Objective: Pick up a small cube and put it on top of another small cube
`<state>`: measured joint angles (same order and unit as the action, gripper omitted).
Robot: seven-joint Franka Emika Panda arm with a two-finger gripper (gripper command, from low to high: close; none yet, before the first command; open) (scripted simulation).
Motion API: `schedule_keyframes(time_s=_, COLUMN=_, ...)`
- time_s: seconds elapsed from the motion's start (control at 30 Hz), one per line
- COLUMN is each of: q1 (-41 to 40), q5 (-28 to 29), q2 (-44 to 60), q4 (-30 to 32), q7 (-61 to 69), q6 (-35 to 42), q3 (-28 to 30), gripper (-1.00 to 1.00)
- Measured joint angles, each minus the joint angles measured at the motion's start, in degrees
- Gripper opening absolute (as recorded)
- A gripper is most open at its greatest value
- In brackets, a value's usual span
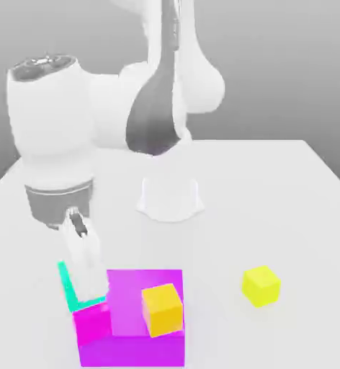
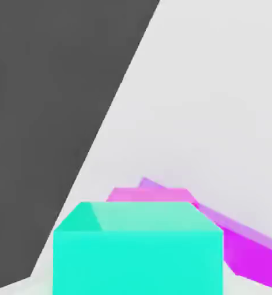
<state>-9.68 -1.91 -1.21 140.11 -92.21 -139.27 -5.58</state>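
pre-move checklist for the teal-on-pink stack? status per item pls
1. Teal cube at the gripper: ok, it sits at the fingers, close up in the hand view.
2. Grip firm: cannot tell, the finger contact is hidden.
3. Pink cube located: ok, just below the teal one, against the purple block.
4. Pink cube's top free: cannot tell, the teal cube looks right at it.
5. Neighbours: not ok, the purple block touches the pink cube and the orange cube rests on that block nearby.
6. Yellow cube: ok, apart on the table.
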Motion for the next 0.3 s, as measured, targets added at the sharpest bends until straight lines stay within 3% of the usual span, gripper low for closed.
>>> schedule_keyframes(time_s=0.07, q1=1.6, q5=0.8, q2=-2.2, q4=1.8, q7=-0.2, q6=0.5, q3=-0.7, gripper=-1.0)
schedule_keyframes(time_s=0.17, q1=1.6, q5=2.1, q2=1.7, q4=3.4, q7=-0.9, q6=-4.9, q3=-0.7, gripper=-1.0)
schedule_keyframes(time_s=0.2, q1=1.5, q5=2.3, q2=3.4, q4=3.9, q7=-1.1, q6=-6.9, q3=-0.8, gripper=1.0)
schedule_keyframes(time_s=0.3, q1=1.5, q5=2.3, q2=3.4, q4=3.9, q7=-1.1, q6=-6.9, q3=-0.8, gripper=1.0)
